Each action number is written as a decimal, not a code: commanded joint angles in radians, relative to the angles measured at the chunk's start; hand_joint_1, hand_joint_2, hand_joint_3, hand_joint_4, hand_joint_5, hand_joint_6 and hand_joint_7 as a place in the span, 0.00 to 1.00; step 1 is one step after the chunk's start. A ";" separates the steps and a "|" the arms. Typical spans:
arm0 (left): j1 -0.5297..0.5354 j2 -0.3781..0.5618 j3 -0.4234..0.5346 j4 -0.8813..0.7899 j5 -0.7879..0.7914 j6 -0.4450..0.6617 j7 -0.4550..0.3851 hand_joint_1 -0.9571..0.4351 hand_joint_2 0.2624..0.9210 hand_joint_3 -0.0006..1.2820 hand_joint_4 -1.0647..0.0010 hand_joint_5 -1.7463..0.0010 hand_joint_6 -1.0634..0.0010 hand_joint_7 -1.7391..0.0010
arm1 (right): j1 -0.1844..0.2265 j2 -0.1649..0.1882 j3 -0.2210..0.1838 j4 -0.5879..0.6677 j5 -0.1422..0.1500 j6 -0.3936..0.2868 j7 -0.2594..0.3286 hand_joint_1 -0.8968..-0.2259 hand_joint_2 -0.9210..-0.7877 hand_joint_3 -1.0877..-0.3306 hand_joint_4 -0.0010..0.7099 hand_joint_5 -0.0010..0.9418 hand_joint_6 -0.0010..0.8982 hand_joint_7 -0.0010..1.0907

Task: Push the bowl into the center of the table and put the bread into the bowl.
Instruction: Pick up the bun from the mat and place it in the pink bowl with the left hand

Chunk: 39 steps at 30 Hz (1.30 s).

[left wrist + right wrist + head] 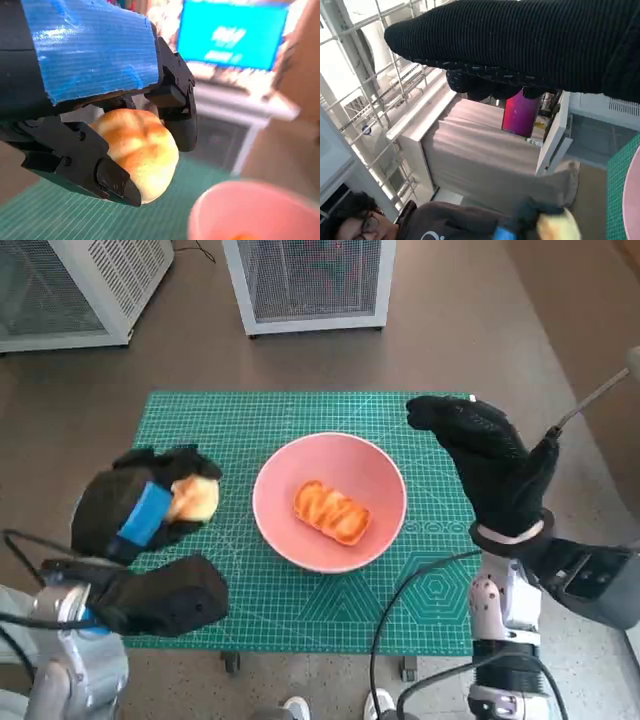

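Green gridded cutting mat [300, 620] covered the small counter [232, 661], which stood on castors over a brown floor [480, 330]. Two white cabinets with perforated panels, one [60, 285] at the far left and one [308, 280] straight ahead, stood on the floor beyond the counter's far edge. A pink bowl [375, 465] sat near the middle of the mat with a glazed golden pastry [331, 512] lying inside it. The left hand [140, 510], blue tape across its back, gripped a round bread roll [194, 498] between its black fingers [107, 182], held just beside the bowl's left rim and above the mat. The right hand [490, 465], in its black knitted glove, hovered over the mat's right edge with its fingers stretched out and nothing in them, apart from the bowl. Behind the left hand, a blurred bright blue screen [232, 32] glowed in the room. The right wrist view caught a person [395, 222] in a dark top seated near a beige curtain [485, 155] and white metal racking [350, 75].
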 commanded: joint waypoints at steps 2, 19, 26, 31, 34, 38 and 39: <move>-0.115 -0.025 -0.069 0.021 0.011 -0.030 -0.010 0.69 0.98 0.01 0.27 0.35 0.33 0.42 | 0.017 0.003 -0.001 0.015 0.004 0.010 0.001 0.46 0.00 0.60 0.32 0.00 0.36 0.00; -0.351 -0.096 -0.233 0.226 -0.018 -0.154 -0.030 0.69 0.99 0.01 0.24 0.39 0.36 0.38 | 0.022 -0.003 -0.008 0.028 0.003 -0.008 0.012 0.51 0.00 0.60 0.32 0.00 0.36 0.00; -0.403 -0.141 -0.288 0.337 -0.021 -0.182 -0.030 0.69 0.99 0.01 0.25 0.38 0.37 0.37 | 0.024 -0.014 -0.014 0.034 -0.003 -0.018 0.010 0.53 0.00 0.61 0.32 0.00 0.36 0.00; -0.419 -0.158 -0.305 0.394 -0.030 -0.200 -0.030 0.69 1.00 0.01 0.27 0.37 0.37 0.37 | 0.026 -0.021 -0.018 0.036 0.001 -0.016 0.012 0.53 0.00 0.62 0.32 0.00 0.36 0.00; -0.424 -0.164 -0.311 0.424 -0.035 -0.209 -0.027 0.69 1.00 0.01 0.28 0.36 0.37 0.37 | 0.028 -0.024 -0.020 0.033 0.002 -0.012 0.010 0.53 0.00 0.63 0.32 0.00 0.36 0.00; -0.425 -0.164 -0.315 0.460 -0.046 -0.223 -0.021 0.69 1.00 0.02 0.30 0.36 0.38 0.36 | 0.031 -0.025 -0.021 0.027 -0.001 -0.011 0.006 0.53 0.00 0.63 0.32 0.00 0.36 0.00; -0.427 -0.166 -0.317 0.473 -0.047 -0.224 -0.020 0.69 1.00 0.02 0.30 0.36 0.38 0.36 | 0.031 -0.026 -0.021 0.026 -0.001 -0.010 0.005 0.53 0.00 0.63 0.32 0.00 0.36 0.00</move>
